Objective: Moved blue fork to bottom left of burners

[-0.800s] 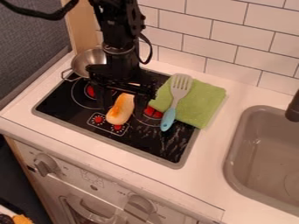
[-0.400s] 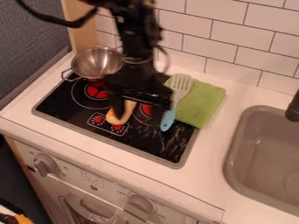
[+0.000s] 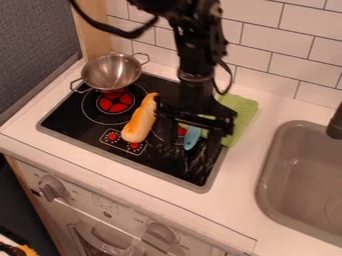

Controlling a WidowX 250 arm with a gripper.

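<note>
Toward the left of the frame, I see the side of the black stove top (image 3: 67, 119) where the blue fork (image 3: 192, 138) has to end up. Getting it there is all left to do. A shiny pot (image 3: 111, 73) sits at the back corner, with a red burner (image 3: 115, 102) just in front of it. Next comes a long bread (image 3: 139, 121), lying on the stove by two red dials.

Right of that, the black claw (image 3: 191, 146) hangs over the fork. It is spread apart, with the fork's blue handle between its two fingers, and it is not pinching it. So lining up looks almost done, but I think the grab, the carry and the letting go are left. Past the claw lies a green cloth (image 3: 244, 108), then the sink (image 3: 262, 182).
</note>
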